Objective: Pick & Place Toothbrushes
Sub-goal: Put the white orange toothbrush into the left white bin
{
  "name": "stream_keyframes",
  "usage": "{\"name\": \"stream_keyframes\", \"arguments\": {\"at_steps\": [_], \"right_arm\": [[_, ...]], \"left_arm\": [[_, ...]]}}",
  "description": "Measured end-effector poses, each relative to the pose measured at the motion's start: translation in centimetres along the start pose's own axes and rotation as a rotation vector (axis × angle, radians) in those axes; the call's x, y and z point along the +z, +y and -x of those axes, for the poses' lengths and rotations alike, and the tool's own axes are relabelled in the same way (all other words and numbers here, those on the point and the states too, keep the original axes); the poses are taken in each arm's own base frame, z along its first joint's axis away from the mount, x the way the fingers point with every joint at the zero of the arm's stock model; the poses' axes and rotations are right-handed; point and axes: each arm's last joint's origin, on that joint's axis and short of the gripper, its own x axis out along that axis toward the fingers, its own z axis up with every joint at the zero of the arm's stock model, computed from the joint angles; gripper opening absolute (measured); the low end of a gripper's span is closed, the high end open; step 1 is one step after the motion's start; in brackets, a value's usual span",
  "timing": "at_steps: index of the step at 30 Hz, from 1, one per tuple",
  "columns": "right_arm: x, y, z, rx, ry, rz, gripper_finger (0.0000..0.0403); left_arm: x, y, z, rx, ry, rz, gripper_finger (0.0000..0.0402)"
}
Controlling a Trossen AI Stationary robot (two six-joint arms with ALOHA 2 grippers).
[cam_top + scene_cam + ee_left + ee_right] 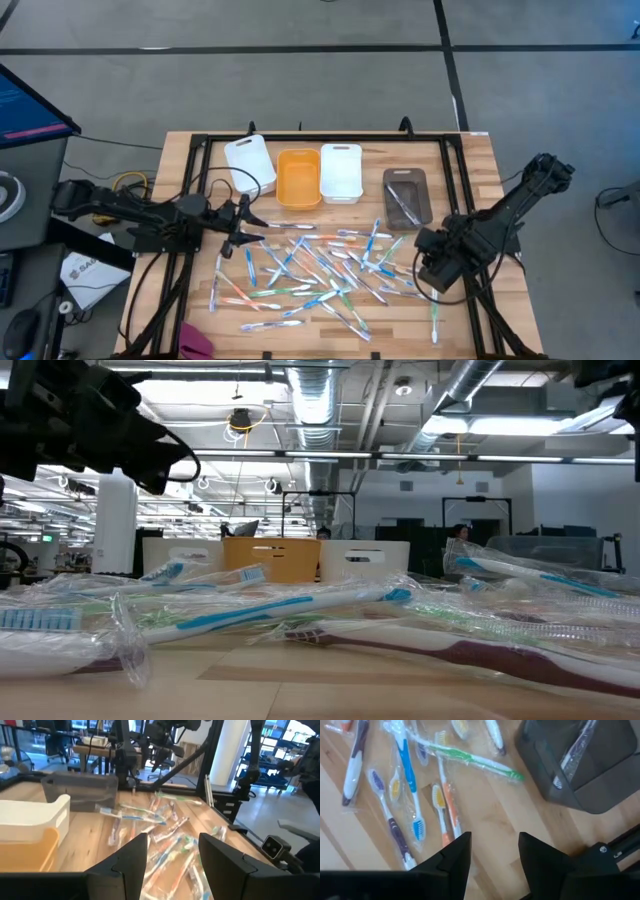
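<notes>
Many wrapped toothbrushes [320,265] lie scattered flat on the wooden table, blue, white, green, orange and purple [407,765]. One wrapped toothbrush [575,750] lies inside the grey bin [406,172] at the far right. My left gripper [252,228] is held level at the pile's left edge. It is open, with nothing between its fingers [172,855]. My right gripper [432,272] points steeply down at the pile's right edge, just in front of the grey bin. It is open over bare wood [495,852], and the nearest brushes lie a little beyond its fingertips.
A row of bins stands along the far side: an askew white bin [248,160], an orange bin [298,190], a white bin [341,190] and the grey one. Black frame rails [195,190] run along the table's sides. A cable [225,190] loops near the left arm.
</notes>
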Motion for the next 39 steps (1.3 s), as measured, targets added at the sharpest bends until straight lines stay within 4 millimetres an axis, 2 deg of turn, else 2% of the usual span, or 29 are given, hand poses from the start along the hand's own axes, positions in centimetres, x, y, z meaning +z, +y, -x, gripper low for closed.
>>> {"name": "stream_keyframes", "arguments": {"at_steps": [12, 23, 34, 39], "right_arm": [[-1.0, 1.2, 0.4, 0.084, -0.053, 0.032, 0.0142], [-2.6, 1.1, -2.8, 0.066, -0.072, 0.036, 0.0139], [-2.5, 1.7, -3.0, 0.132, -0.063, 0.031, 0.0141], [-2.8, 1.6, -3.8, 0.138, -0.066, 0.040, 0.0139]], "left_arm": [[0.6, -0.1, -0.1, -0.006, -0.067, -0.088, 0.0172], [0.9, -0.1, -0.1, -0.007, -0.096, -0.111, 0.0172], [1.0, -0.1, -0.1, 0.000, -0.109, -0.113, 0.0172], [1.0, -0.1, -0.1, 0.000, -0.109, -0.113, 0.0172]]}}
